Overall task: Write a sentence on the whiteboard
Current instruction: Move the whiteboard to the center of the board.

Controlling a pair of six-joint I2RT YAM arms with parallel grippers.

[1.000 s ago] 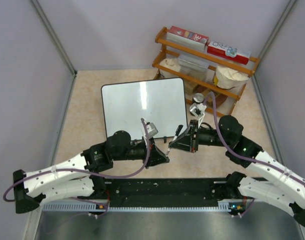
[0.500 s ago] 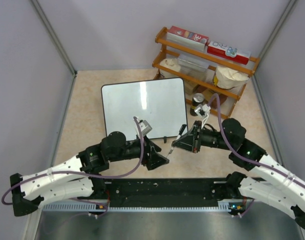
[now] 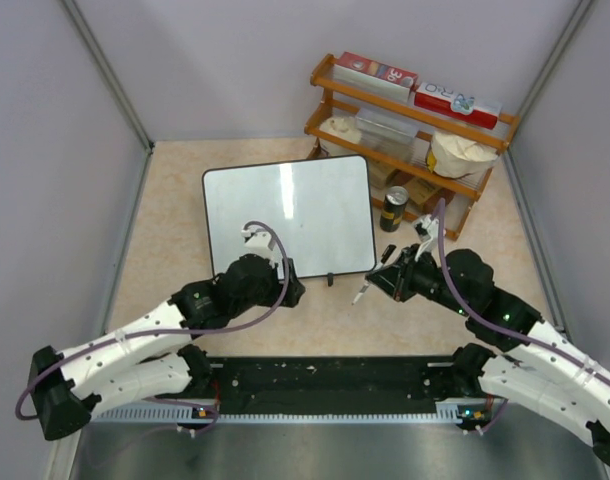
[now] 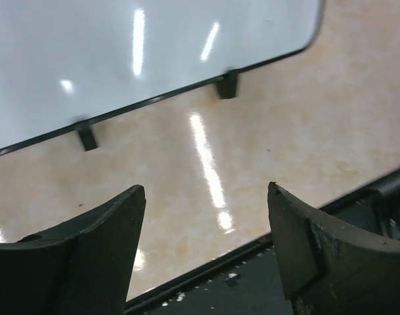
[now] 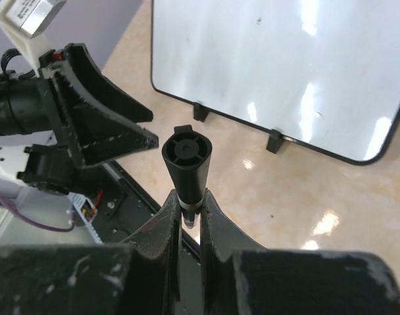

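The whiteboard (image 3: pixel 285 215) lies flat on the beige table, its black feet (image 4: pixel 227 84) along the near edge. Its face (image 5: pixel 285 65) is blank; no sentence shows on it. My right gripper (image 3: pixel 382 278) hovers just right of the board's near right corner, shut on a black marker (image 5: pixel 187 161) that sticks out past the fingertips (image 5: pixel 192 203). The marker (image 3: pixel 370 280) slants down toward the table. My left gripper (image 3: pixel 291 292) is at the board's near edge, open, with nothing between its fingers (image 4: pixel 206 197). In the right wrist view, the left gripper (image 5: pixel 101 125) stands left of the marker.
A wooden shelf (image 3: pixel 405 130) at the back right holds boxes, bowls and bags. A dark can (image 3: pixel 393 208) stands on the table in front of it. The black base strip (image 3: pixel 325 375) runs along the near edge. Grey walls close in both sides.
The two grippers met over the marker a second ago. My left gripper has opened and drawn back to the left; my right gripper has moved right and back, keeping the marker.
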